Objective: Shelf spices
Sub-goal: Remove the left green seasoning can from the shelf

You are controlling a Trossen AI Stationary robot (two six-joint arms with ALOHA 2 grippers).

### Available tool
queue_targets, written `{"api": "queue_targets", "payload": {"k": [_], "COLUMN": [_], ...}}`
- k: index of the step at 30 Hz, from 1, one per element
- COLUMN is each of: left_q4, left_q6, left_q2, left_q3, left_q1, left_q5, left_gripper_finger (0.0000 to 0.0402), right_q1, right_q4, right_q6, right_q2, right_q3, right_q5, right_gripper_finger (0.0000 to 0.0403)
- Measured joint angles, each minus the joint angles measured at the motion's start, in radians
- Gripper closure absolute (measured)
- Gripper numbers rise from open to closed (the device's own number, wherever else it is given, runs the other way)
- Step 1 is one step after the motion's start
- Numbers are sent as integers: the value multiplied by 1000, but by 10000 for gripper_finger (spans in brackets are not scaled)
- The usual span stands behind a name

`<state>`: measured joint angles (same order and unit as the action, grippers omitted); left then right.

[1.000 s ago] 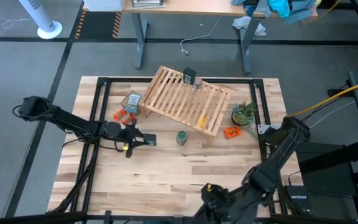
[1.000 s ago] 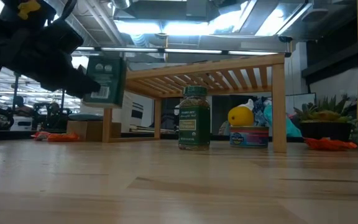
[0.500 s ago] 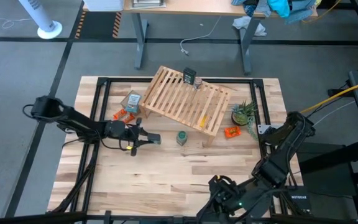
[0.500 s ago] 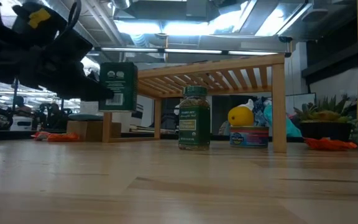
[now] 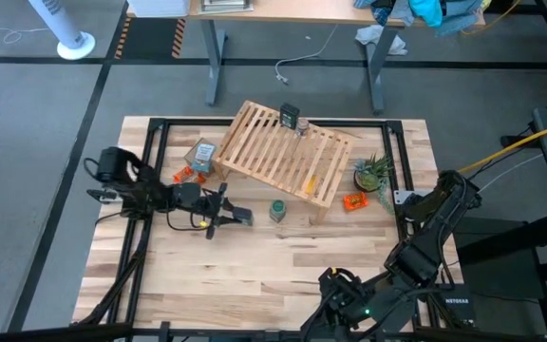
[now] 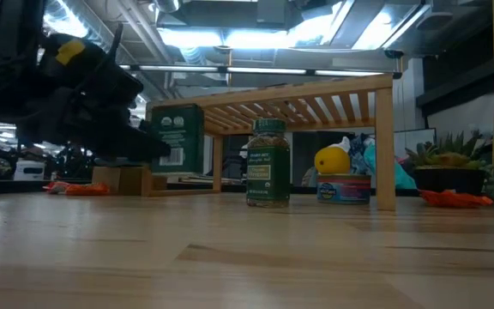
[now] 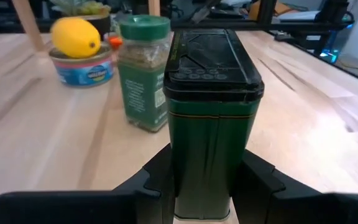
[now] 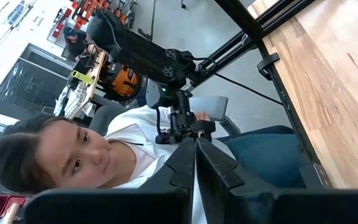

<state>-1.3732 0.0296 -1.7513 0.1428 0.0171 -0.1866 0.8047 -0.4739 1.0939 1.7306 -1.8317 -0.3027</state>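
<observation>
Left pincer [image 5: 234, 217] carried the dark tin [image 7: 209, 106] toward the shelf [image 5: 284, 150] over the last second.

It was clamped on the tin's lower sides, holding it upright and clear of the worktop [image 5: 254, 275], and had moved slightly rightward in the overhead view, just left of the green jar [image 5: 277, 210]. At table height the tin [image 6: 177, 138] had closed on the shelf's near leg and sat lower than before. The green jar stood untouched on the worktop at the shelf's front edge; a second dark jar [image 5: 290, 117] and a tiny one [image 5: 303, 124] were already on the slats. Judged: delivery under way, tin not yet placed, green jar outstanding. Right pincer [image 8: 195, 163] was parked at the near worktop edge, fingers pressed together, empty.
</observation>
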Motion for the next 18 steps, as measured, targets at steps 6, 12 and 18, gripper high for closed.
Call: {"api": "queue_targets", "payload": {"k": [6,12,18], "left_q4": [-80,-81,-74], "left_q6": [4,4,2], "left_q2": [-111,-164,-212], "left_q3": [52,95,137], "left_q1": [47,98,110], "left_q5": [-112,-173,-201], "left_gripper_finger": [299,299,299], "right_q1": [0,0,0], "right_q4": [0,0,0], "right_q6": [0,0,0], "right_q2": [0,0,0], "right_q3": [0,0,0], "right_q5": [0,0,0], "right_gripper_finger": [382,382,381]}}
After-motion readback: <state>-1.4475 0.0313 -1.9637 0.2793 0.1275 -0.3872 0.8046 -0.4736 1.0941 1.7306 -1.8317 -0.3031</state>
